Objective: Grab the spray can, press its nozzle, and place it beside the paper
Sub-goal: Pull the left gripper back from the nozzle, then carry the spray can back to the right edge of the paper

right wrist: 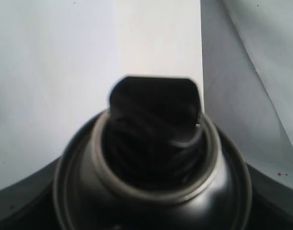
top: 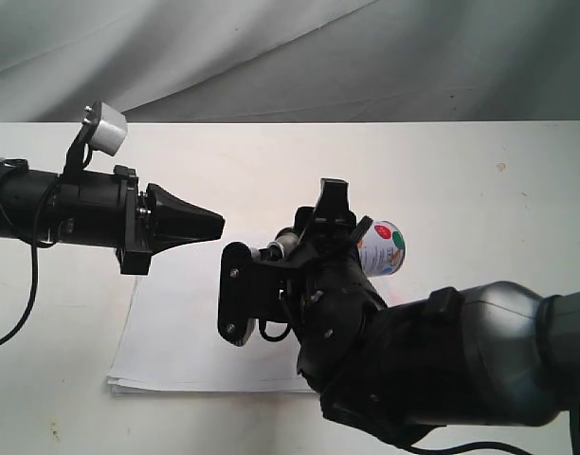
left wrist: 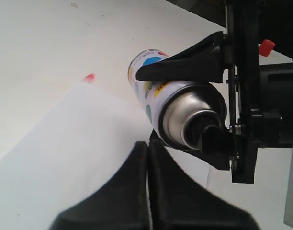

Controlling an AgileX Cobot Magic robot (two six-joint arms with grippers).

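The spray can (left wrist: 185, 110) is clamped in right tool (left wrist: 146, 105) over paper (left wrist: 65, 158), nozzle (left wrist: 211, 134) turned toward left tool (top: 216, 226). Left tool is closed empty, likely for pressing.

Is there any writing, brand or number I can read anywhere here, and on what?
No text can be read.
Spray can: its label carries small dark print on yellow, too blurred to read; only coloured dots are clear.
Paper: no writing visible.

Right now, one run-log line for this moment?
right gripper: shut on spray can, tipped sideways | left gripper: shut, pointing at nozzle | paper: flat on table
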